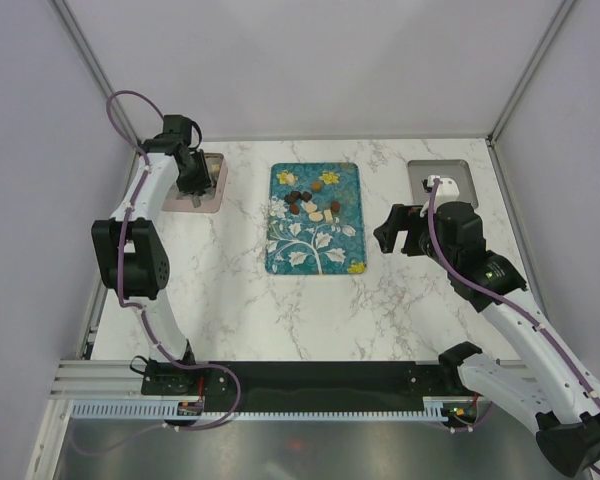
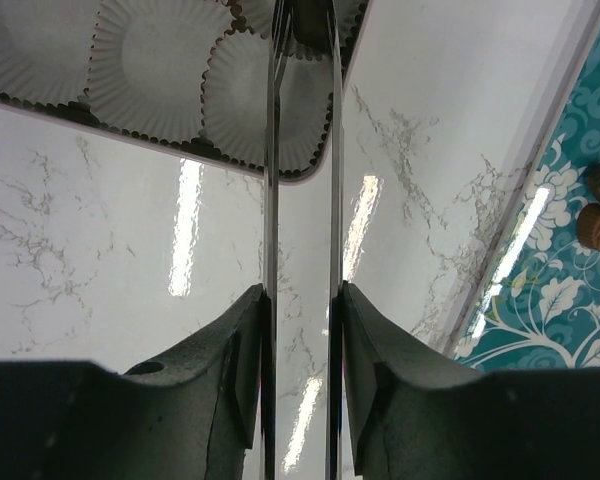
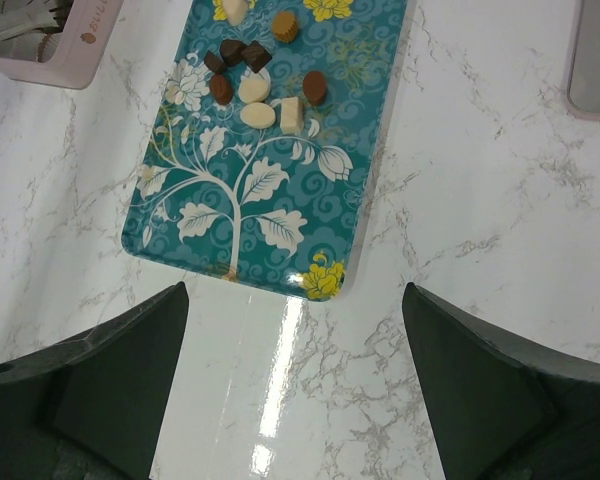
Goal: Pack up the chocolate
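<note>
Several chocolate pieces (image 1: 310, 205), dark brown, mid brown and cream, lie at the far end of a teal flowered tray (image 1: 315, 250). They also show in the right wrist view (image 3: 257, 88). My left gripper (image 1: 193, 185) is partly open around long metal tongs (image 2: 272, 200). The tong tips reach over white paper cups (image 2: 160, 60) in a pink box (image 1: 215, 192). A small dark shape (image 2: 308, 25) sits between the tong tips; I cannot tell what it is. My right gripper (image 1: 395, 232) is open and empty, right of the tray, above bare marble (image 3: 295, 295).
A grey square lid (image 1: 450, 180) lies at the far right. The pink box's rim (image 2: 130, 140) and the tray's edge (image 2: 570, 300), with two brown pieces (image 2: 598, 227), show in the left wrist view. Walls enclose the table.
</note>
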### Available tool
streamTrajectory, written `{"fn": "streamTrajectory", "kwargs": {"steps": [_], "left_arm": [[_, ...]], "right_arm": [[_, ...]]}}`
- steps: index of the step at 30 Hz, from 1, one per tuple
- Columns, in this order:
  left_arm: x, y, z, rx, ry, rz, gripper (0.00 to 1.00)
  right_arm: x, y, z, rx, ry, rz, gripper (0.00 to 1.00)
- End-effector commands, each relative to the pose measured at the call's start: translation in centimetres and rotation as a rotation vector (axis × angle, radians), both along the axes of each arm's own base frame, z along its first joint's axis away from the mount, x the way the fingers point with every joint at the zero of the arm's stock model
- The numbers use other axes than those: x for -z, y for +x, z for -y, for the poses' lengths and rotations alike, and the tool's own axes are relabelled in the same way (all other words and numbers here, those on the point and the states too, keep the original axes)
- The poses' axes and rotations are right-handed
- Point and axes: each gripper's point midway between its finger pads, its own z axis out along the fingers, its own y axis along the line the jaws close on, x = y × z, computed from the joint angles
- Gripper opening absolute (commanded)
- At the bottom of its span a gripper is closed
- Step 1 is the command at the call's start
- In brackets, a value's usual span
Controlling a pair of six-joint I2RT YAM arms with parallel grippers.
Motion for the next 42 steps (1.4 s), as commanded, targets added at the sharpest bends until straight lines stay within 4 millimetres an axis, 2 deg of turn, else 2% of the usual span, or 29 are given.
{"fn": "streamTrajectory", "kwargs": {"steps": [1,10,15,16,18,19,21,22,23,27,28,34,37,42], "left_arm": [[-2.7,1.9,-0.3,0.03,0.028,0.097,0.42],[-4.5,2.1,-0.7,0.036,0.058,0.127,0.45],[-7.4,1.4,-0.6,0.037,0.057,0.188,0.45],[-8.5,1.0,-0.3,0.043,0.053,0.214,0.45],[-9.4,0.3,0.5,0.062,0.047,0.233,0.44],[-10.5,-0.2,1.5,0.087,0.047,0.261,0.44],[-11.0,-1.0,2.6,0.116,0.05,0.273,0.44],[-11.2,-1.5,4.2,0.153,0.047,0.279,0.44],[-11.6,-2.3,5.0,0.177,0.051,0.293,0.44],[-11.7,-4.6,9.2,0.267,0.058,0.31,0.44],[-11.5,-5.4,11.0,0.309,0.053,0.31,0.45],[-9.7,-8.0,16.4,0.42,0.033,0.284,0.45],[-8.2,-8.8,18.4,0.461,0.035,0.258,0.45],[-5.4,-9.7,20.2,0.499,0.047,0.206,0.45]], "right_arm": [[-2.2,0.5,0.2,0.014,0.012,0.071,0.97],[-2.9,0.2,0.3,0.016,0.031,0.084,0.97],[-3.5,-0.1,0.2,0.008,0.043,0.087,0.96],[-3.6,-0.2,0.2,0.008,0.047,0.088,0.97],[-3.9,-0.4,0.1,0.006,0.055,0.09,0.97],[-3.9,-0.4,0.1,0.003,0.057,0.092,0.97],[-3.8,-0.5,0.1,0.003,0.056,0.086,0.96],[-3.7,-0.5,0.1,0.002,0.058,0.081,0.97],[-3.7,-0.6,0.1,0.003,0.056,0.079,0.97],[-3.8,-0.7,0.2,0.006,0.06,0.077,0.97],[-4.0,-0.8,0.2,0.005,0.065,0.082,0.96],[-3.7,-1.0,0.3,0.01,0.06,0.071,0.96],[-3.6,-1.0,0.5,0.016,0.055,0.07,0.96],[-3.7,-1.1,0.6,0.018,0.056,0.073,0.96]]}}
